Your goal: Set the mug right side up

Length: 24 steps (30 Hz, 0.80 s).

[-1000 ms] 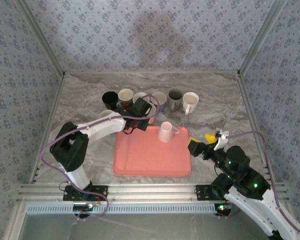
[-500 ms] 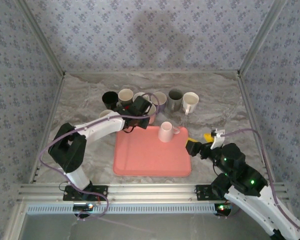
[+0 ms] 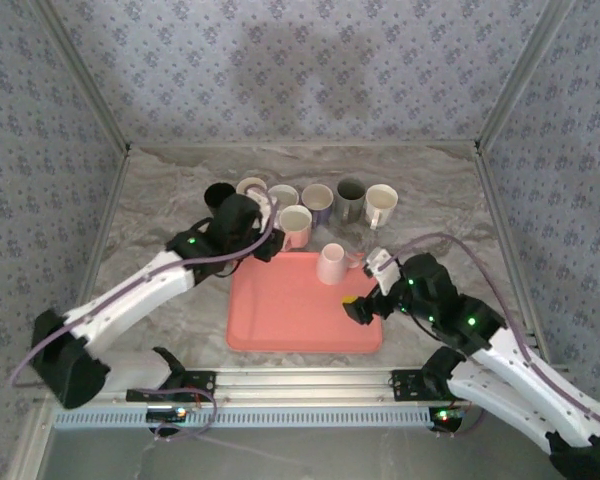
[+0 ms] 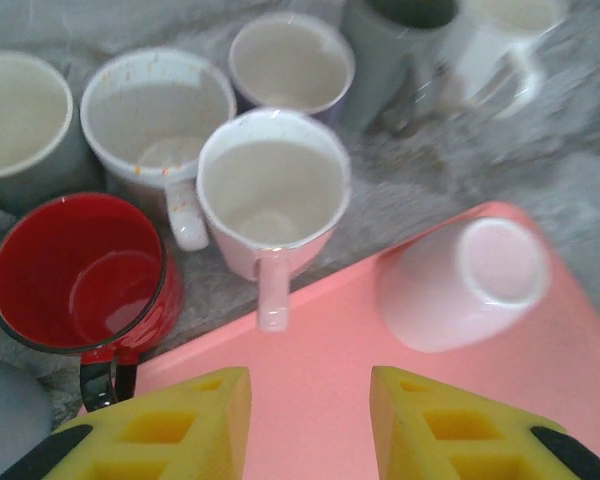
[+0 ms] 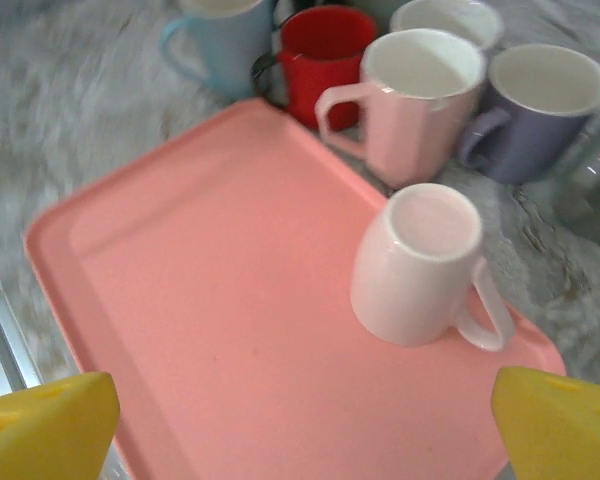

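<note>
The mug (image 3: 332,264) is white and stands upside down, base up, at the back right of the pink tray (image 3: 280,320). In the right wrist view the mug (image 5: 420,265) lies ahead of my right gripper (image 5: 300,440), whose jaws are wide open with only tray (image 5: 200,260) between them. From above, that gripper (image 3: 365,285) hovers at the tray's right edge, just in front of the mug. My left gripper (image 4: 310,420) is open above the tray's back left part, and nothing is between its yellow fingers. The mug (image 4: 460,285) sits ahead and to its right. From above, the left gripper (image 3: 267,246) sits left of the mug.
A pale pink upright mug (image 4: 270,190) stands just behind the tray's back edge, handle toward my left gripper. A red mug (image 4: 75,265) and several other upright mugs (image 3: 320,200) crowd the table behind it. Patterned walls close in the table.
My left gripper has opened and drawn back from the pink upright mug, its arm swinging down to the left. My right gripper has moved left over the tray's right edge, toward the upside-down mug.
</note>
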Each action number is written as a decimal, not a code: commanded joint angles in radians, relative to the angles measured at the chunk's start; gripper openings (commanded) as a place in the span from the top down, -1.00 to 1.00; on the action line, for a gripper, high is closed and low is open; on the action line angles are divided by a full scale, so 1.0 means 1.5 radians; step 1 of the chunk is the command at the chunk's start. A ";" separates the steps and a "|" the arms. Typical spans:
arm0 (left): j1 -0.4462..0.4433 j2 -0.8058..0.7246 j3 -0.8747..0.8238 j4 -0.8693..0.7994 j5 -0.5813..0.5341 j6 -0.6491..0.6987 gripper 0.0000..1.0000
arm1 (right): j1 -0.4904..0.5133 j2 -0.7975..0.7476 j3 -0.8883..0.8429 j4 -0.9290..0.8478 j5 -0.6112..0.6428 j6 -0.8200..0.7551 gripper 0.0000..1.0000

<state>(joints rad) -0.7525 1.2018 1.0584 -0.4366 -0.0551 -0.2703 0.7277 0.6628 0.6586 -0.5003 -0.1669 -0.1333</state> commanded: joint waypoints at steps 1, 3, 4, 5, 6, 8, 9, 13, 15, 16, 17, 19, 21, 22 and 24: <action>0.002 -0.068 -0.019 -0.016 0.081 0.015 0.27 | -0.047 0.076 0.076 -0.029 -0.117 -0.239 -0.98; 0.002 -0.098 -0.026 -0.018 0.127 0.030 0.25 | -0.091 0.148 0.122 -0.063 -0.175 -0.289 -0.98; 0.003 -0.108 -0.027 -0.023 0.142 0.038 0.25 | -0.094 0.174 0.135 -0.061 -0.177 -0.299 -0.99; 0.002 -0.119 -0.029 -0.027 0.154 0.049 0.25 | -0.098 0.206 0.149 -0.063 -0.180 -0.310 -0.99; 0.001 -0.131 -0.034 -0.030 0.159 0.059 0.25 | -0.105 0.237 0.164 -0.064 -0.180 -0.315 -1.00; 0.001 -0.152 -0.049 -0.025 0.157 0.072 0.25 | -0.118 0.286 0.188 -0.064 -0.180 -0.327 -1.00; 0.001 -0.162 -0.059 -0.019 0.157 0.077 0.25 | -0.130 0.303 0.190 -0.059 -0.189 -0.335 -1.00; 0.001 -0.197 -0.090 0.006 0.161 0.077 0.28 | -0.191 0.341 0.181 -0.013 -0.246 -0.345 -1.00; 0.001 -0.211 -0.097 0.013 0.173 0.072 0.30 | -0.214 0.356 0.179 -0.003 -0.269 -0.353 -0.99; 0.000 -0.216 -0.097 0.013 0.176 0.072 0.31 | -0.224 0.361 0.177 -0.001 -0.282 -0.360 -0.97; 0.000 -0.222 -0.099 0.014 0.175 0.072 0.31 | -0.231 0.368 0.172 0.005 -0.291 -0.371 -0.94; 0.000 -0.232 -0.105 0.019 0.170 0.074 0.32 | -0.238 0.379 0.159 0.028 -0.293 -0.370 -0.93; 0.000 -0.238 -0.105 0.019 0.168 0.075 0.32 | -0.243 0.400 0.155 0.042 -0.283 -0.364 -0.93; 0.000 -0.240 -0.105 0.019 0.169 0.077 0.33 | -0.245 0.411 0.155 0.046 -0.277 -0.361 -0.93; 0.001 -0.240 -0.104 0.018 0.169 0.077 0.34 | -0.245 0.435 0.154 0.052 -0.271 -0.352 -0.94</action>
<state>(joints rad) -0.7525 0.8532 0.9077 -0.4362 0.1764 -0.1722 0.3695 1.2743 0.9016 -0.4530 -0.5549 -0.6529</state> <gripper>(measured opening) 0.336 0.967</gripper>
